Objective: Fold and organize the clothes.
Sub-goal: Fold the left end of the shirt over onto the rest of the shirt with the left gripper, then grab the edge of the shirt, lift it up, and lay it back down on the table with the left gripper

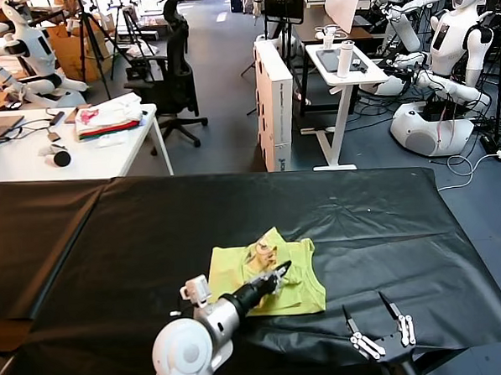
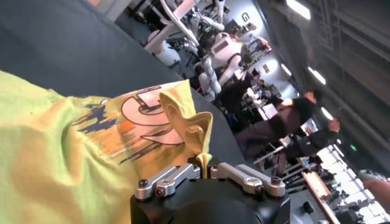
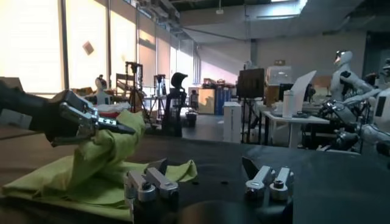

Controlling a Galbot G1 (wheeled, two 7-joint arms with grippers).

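The right gripper [image 1: 377, 319] hovers low at the near edge of the black table [image 1: 420, 221], its 2 fingers spread wide and holding nothing. Well apart from it, toward the robot's left and slightly farther in, the left gripper [image 1: 282, 274] is clenched on a pinched-up fold of the lime T-shirt [image 1: 298, 290], lifting that fold off the cloth. The rest of the T-shirt lies flat under and around this gripper, an orange and blue print [image 2: 131, 125] showing just beyond its fingertips. Far beyond, a white desk [image 1: 106, 153] carries a white-pink-red cloth pile [image 1: 108, 118]
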